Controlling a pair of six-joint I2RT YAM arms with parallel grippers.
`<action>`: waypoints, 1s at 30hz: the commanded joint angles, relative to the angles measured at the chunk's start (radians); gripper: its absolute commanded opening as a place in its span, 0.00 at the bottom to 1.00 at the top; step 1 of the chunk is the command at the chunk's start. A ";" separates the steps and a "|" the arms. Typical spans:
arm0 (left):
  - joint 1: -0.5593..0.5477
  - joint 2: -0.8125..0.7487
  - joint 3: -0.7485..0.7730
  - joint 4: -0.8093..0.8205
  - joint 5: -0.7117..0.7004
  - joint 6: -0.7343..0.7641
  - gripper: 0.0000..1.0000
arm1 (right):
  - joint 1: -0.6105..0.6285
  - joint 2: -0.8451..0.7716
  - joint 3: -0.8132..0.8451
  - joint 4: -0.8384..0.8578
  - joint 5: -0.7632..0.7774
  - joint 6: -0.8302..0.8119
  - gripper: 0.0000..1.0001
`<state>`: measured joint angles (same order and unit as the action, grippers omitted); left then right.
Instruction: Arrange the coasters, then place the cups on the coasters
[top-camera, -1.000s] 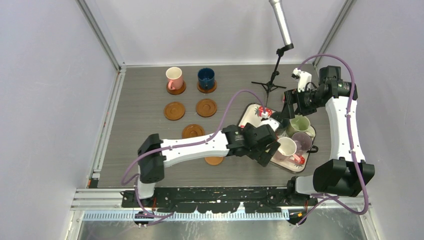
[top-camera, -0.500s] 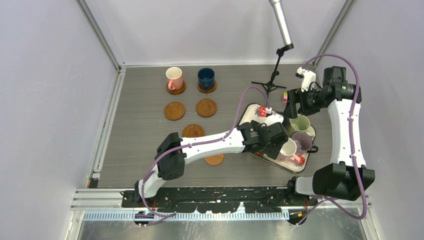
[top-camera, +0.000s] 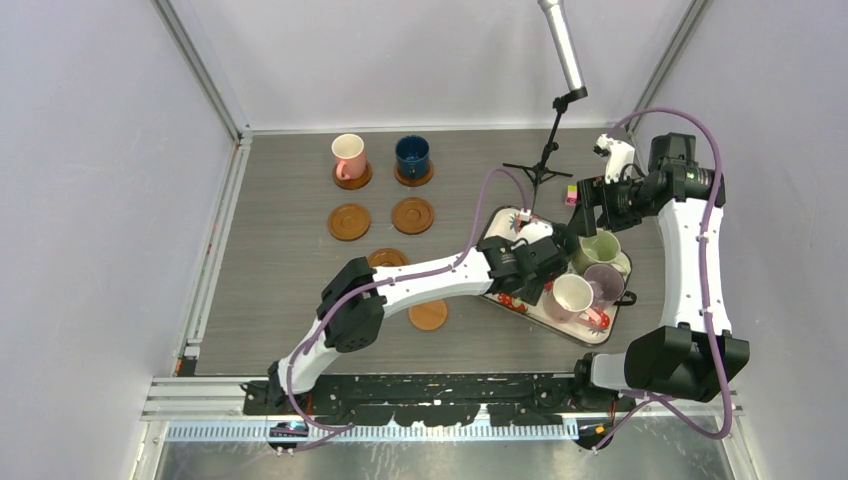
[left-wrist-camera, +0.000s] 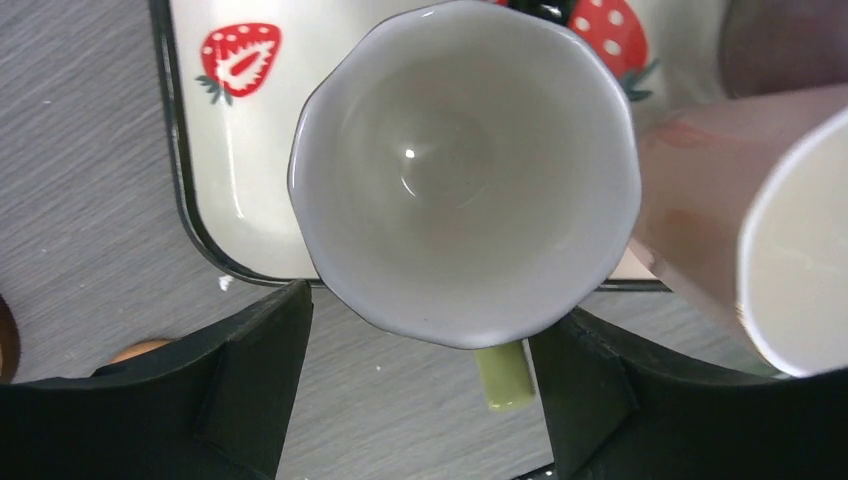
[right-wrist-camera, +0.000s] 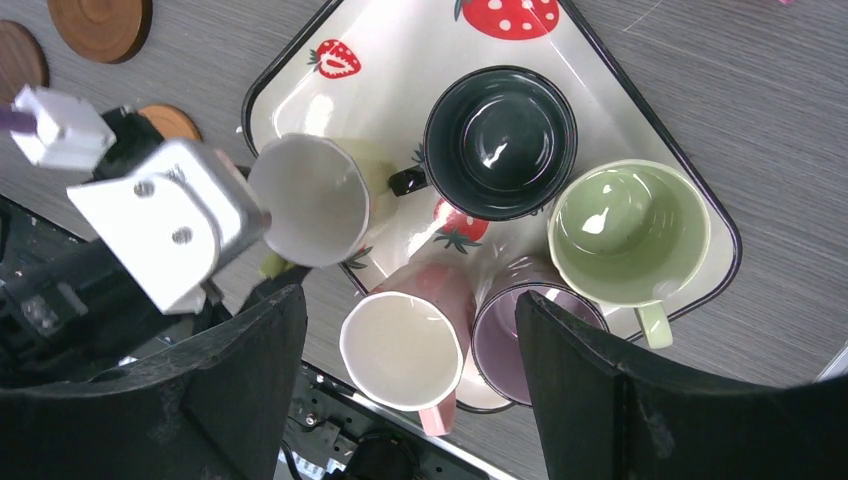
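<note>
Glossy pale yellow cup (left-wrist-camera: 465, 180), faceted rim, is right at the rounded black lip of the strawberry tray (left-wrist-camera: 215, 190), its handle poking out over the grey table. My left gripper (left-wrist-camera: 430, 320) straddles it, fingers hard by its wall; pinching or not, I can't tell. The cream-pink cup (left-wrist-camera: 720, 220) crowds its right side. My right gripper (right-wrist-camera: 410, 305) hangs spread above the tray.

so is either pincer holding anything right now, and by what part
The right pincer is open and empty. The left pincer straddles the pale yellow cup across its body; whether it grips cannot be told.
</note>
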<state>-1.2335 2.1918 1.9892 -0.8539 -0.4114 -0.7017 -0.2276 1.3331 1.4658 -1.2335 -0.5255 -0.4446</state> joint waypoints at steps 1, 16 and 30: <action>0.030 -0.034 -0.054 0.054 -0.020 0.014 0.77 | -0.011 -0.032 -0.002 0.019 -0.023 -0.020 0.81; 0.068 -0.116 -0.259 0.285 0.019 0.143 0.41 | -0.014 -0.028 -0.006 0.018 -0.042 -0.016 0.81; 0.070 -0.177 -0.344 0.463 0.053 0.290 0.37 | -0.014 -0.029 -0.014 0.008 -0.051 -0.014 0.81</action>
<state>-1.1667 2.0773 1.6501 -0.4816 -0.3553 -0.4580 -0.2379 1.3331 1.4490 -1.2343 -0.5537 -0.4503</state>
